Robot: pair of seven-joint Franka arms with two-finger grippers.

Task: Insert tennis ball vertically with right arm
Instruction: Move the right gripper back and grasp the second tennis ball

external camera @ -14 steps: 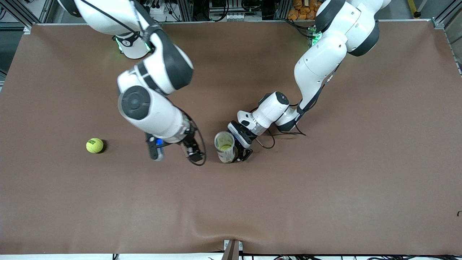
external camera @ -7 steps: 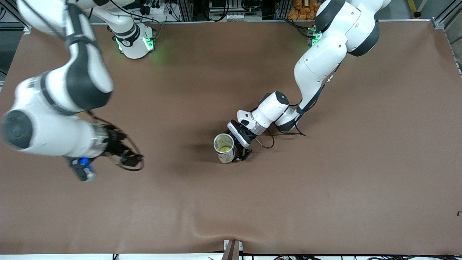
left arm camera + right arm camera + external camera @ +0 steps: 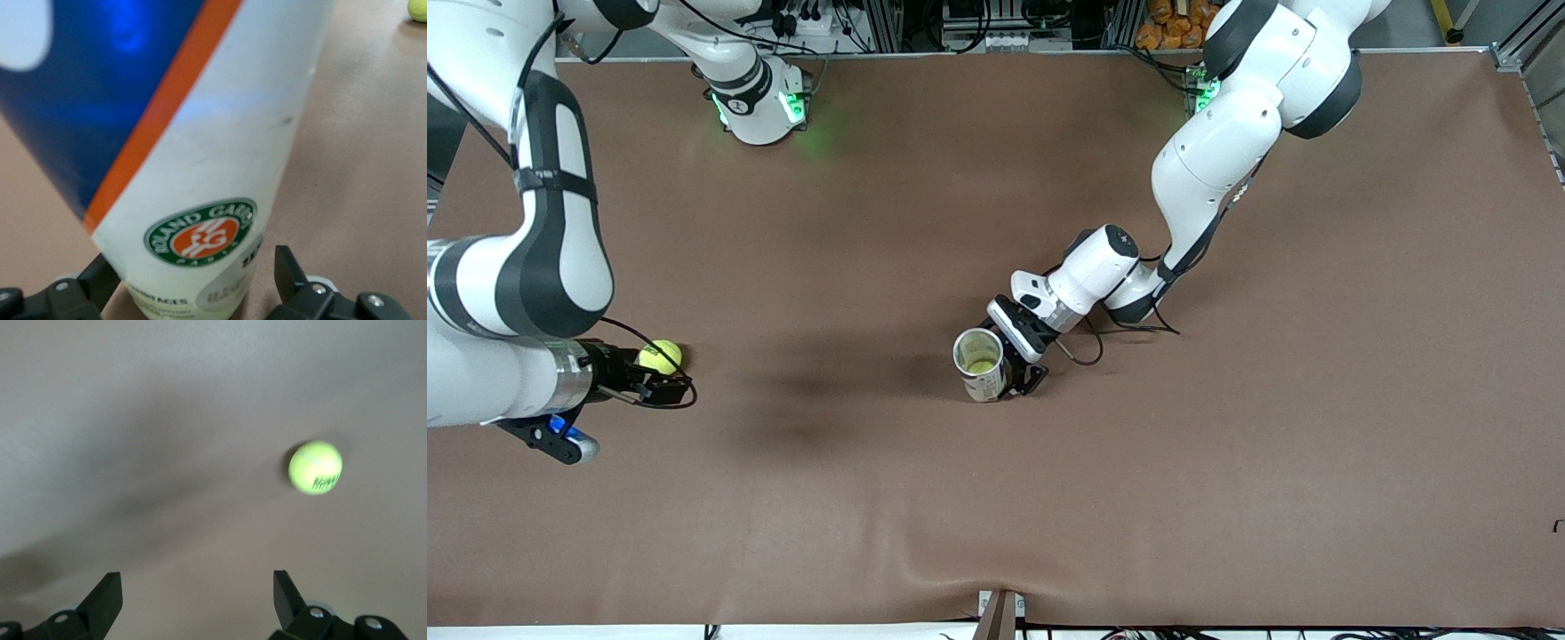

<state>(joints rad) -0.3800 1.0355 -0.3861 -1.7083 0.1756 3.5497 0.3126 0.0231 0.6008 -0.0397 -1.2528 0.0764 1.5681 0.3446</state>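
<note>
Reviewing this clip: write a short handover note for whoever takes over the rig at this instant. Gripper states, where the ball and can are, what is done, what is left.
Right gripper: open, empty, hanging beside the loose tennis ball at the right arm's end of the table.
Left gripper: open around the ball can, which stands upright, mouth open upward, mid-table.
Done: can upright; one yellow ball shows inside it.
Left: centre the right gripper over the loose ball, grasp it, carry it over the can and lower it straight down into the mouth. Left arm should probably stay put until then.
</note>
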